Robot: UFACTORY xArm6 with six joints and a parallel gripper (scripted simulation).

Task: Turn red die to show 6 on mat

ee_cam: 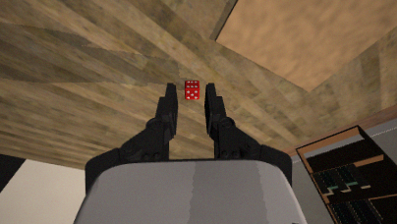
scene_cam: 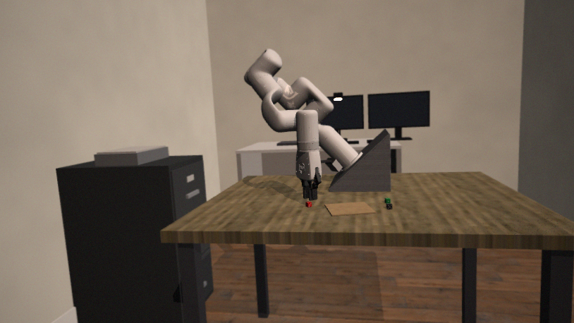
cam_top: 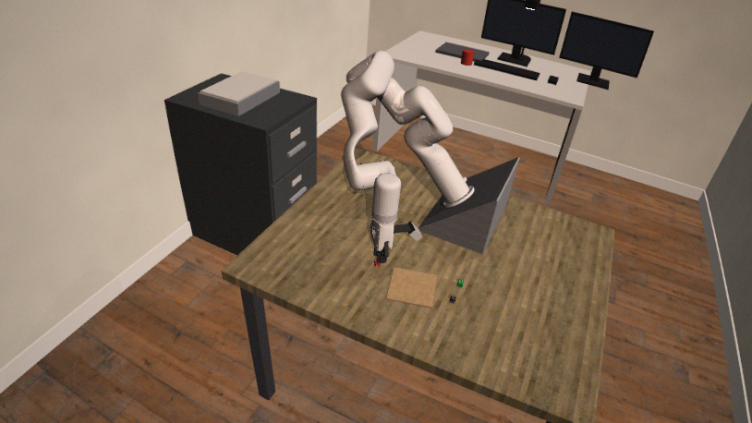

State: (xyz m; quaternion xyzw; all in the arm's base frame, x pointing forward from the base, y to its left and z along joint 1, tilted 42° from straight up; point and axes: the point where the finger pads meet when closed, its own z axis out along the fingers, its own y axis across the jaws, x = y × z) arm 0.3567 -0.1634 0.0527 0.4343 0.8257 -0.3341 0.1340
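Observation:
The red die (cam_top: pixel 375 263) lies on the bare wood table, left of the tan mat (cam_top: pixel 412 286) and off it. It also shows in the exterior view (scene_cam: pixel 308 204) and in the wrist view (ee_cam: pixel 192 90), where its upper face shows several white pips. My gripper (cam_top: pixel 382 258) points straight down, just above the die, as the exterior view (scene_cam: pixel 310 197) shows. In the wrist view the fingers stand partly open with the die in line with the gap between them, and nothing is held. The mat (ee_cam: pixel 314 39) lies flat.
A green die (cam_top: pixel 459 283) and a black die (cam_top: pixel 452 298) lie on the wood right of the mat, close together but apart. The arm's dark wedge base (cam_top: pixel 470 210) stands behind the mat. A black filing cabinet (cam_top: pixel 241 157) stands beyond the table's left edge.

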